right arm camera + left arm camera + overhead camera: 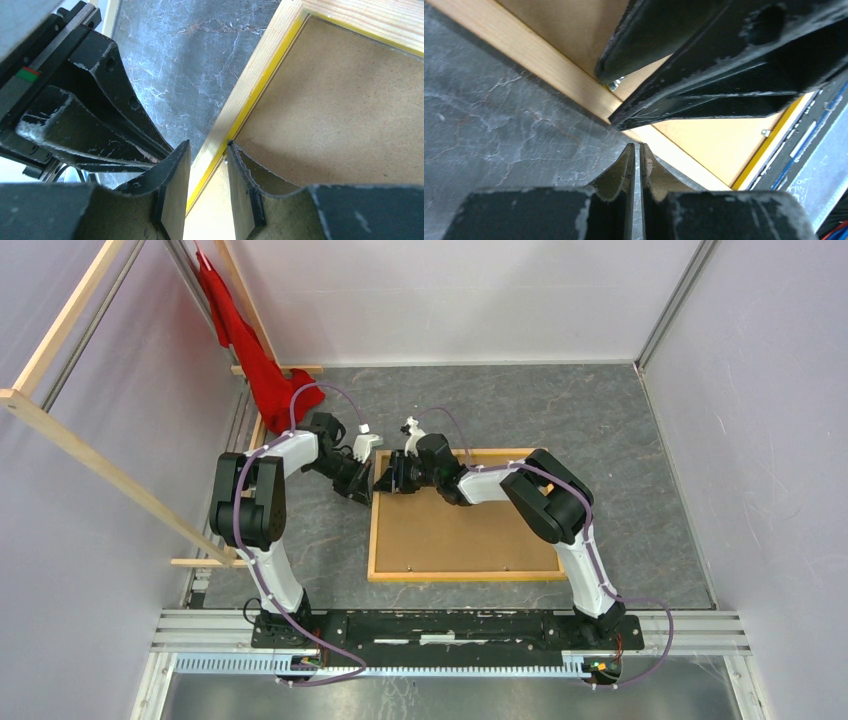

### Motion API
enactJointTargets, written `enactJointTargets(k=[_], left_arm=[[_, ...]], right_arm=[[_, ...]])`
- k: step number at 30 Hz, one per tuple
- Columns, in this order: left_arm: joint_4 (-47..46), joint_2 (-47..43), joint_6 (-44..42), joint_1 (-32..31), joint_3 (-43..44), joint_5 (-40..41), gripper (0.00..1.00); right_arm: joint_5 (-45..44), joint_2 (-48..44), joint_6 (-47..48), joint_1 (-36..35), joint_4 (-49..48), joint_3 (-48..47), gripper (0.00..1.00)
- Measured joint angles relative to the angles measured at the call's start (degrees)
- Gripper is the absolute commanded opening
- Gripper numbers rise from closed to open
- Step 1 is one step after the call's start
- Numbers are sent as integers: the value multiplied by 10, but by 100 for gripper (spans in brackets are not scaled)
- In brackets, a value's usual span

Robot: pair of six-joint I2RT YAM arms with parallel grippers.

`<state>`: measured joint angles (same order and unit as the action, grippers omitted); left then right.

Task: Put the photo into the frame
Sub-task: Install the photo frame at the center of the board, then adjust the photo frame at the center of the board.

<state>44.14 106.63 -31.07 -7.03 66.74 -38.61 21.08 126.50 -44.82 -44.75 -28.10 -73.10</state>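
Observation:
The frame (372, 530) lies back up on the grey table, light wood showing, with a yellow lip inside (260, 85). A brown backing board (460, 530) fills it. The photo is hidden. My right gripper (388, 476) stands at the frame's far left corner. Its fingers (207, 147) straddle the left border, one on the table side and one on the board side, part open. My left gripper (362, 480) sits just outside that corner, low over the table. Its jaws (637, 150) are nearly together with nothing between them.
A red cloth (250, 350) hangs from wooden rails (90, 455) at the back left. Small metal tabs (766, 132) sit along the frame's inner edge. The two grippers are almost touching over the corner. White walls enclose the table.

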Motion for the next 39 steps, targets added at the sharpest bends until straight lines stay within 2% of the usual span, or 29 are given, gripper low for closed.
enactJointTargets(k=[5,10,14,19,25,30,34,39], left_arm=[[-10,7,0,2,0,20,13],[-12,7,0,2,0,28,14],[-10,7,-1,2,0,30,15],[-9,-3,-5,2,-16,33,17],[-3,-32,-29,-10,-44,55,18],[3,-49,-49,-44,-67,77,18],[4,-59,-57,-64,-74,94,19],[4,-71,-59,-89,-82,122,19]], right_arm=[[6,0,5,5,31,-18,42],[9,-2,18,19,54,-30,54],[2,-43,30,53,64,4,69],[-28,-210,43,144,59,170,98],[-139,-435,77,291,102,337,98],[-224,-544,100,377,141,420,98],[-231,-523,102,415,153,430,98],[-172,-424,88,410,115,428,98]])
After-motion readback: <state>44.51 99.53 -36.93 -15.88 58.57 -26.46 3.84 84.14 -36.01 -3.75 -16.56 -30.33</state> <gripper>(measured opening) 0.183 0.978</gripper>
